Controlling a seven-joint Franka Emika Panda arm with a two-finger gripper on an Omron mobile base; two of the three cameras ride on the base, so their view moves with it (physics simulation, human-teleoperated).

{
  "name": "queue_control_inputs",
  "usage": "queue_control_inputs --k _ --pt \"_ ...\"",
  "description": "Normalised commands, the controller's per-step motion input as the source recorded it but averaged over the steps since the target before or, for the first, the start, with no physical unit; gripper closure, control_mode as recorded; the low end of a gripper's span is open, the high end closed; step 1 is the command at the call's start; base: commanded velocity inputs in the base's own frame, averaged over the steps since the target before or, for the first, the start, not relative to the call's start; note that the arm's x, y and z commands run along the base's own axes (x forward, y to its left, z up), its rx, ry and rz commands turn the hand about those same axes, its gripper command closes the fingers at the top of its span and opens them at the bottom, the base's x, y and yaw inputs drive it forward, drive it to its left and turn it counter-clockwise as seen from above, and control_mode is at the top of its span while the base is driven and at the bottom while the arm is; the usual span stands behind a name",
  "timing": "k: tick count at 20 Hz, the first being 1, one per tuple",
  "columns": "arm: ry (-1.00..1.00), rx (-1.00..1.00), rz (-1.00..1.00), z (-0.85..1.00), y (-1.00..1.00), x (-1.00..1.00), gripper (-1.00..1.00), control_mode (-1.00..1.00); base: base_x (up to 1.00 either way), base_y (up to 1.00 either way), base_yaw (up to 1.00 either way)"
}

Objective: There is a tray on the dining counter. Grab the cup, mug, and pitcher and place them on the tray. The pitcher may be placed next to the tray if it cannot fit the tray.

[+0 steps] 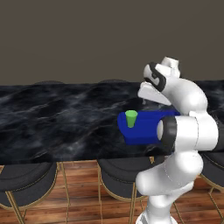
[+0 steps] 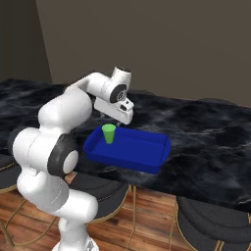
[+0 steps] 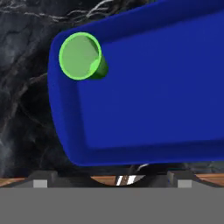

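The bright green cup (image 1: 131,118) (image 2: 109,133) (image 3: 81,56) stands upright in the left end of the blue tray (image 1: 140,131) (image 2: 142,147) (image 3: 153,100). The tray lies on the black marble dining counter (image 1: 52,122) (image 2: 211,142) (image 3: 22,109), near its front edge. My gripper (image 1: 148,98) (image 2: 117,120) (image 3: 111,181) hangs above the tray, to the right of the cup and higher than it. It points down, open, with nothing between its fingers. The mug and the pitcher are out of view.
Round black stools with gold frames (image 1: 26,179) (image 2: 211,215) stand along the counter's front edge over a wooden floor. My own arm covers the tray's right end in the left base view. A plain brown wall rises behind the counter.
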Motion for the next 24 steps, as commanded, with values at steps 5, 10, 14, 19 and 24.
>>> queue_control_inputs --k 5,10,14,19,24 --pt "-0.24 -0.17 0.12 0.44 0.0 -1.0 -1.0 -1.0 0.0 0.0 0.0" --pt "-0.14 -0.04 0.05 0.52 -0.02 -0.99 -1.0 -1.0 0.0 0.0 0.0" --pt "-0.08 -0.03 0.04 0.44 0.0 -0.87 -1.0 -1.0 0.0 0.0 0.0" --pt "0.0 -0.05 0.0 0.45 0.0 -0.66 -1.0 -1.0 0.0 0.0 0.0" --pt "0.0 -0.07 0.0 0.3 0.0 -0.44 -1.0 -1.0 0.0 0.0 0.0"
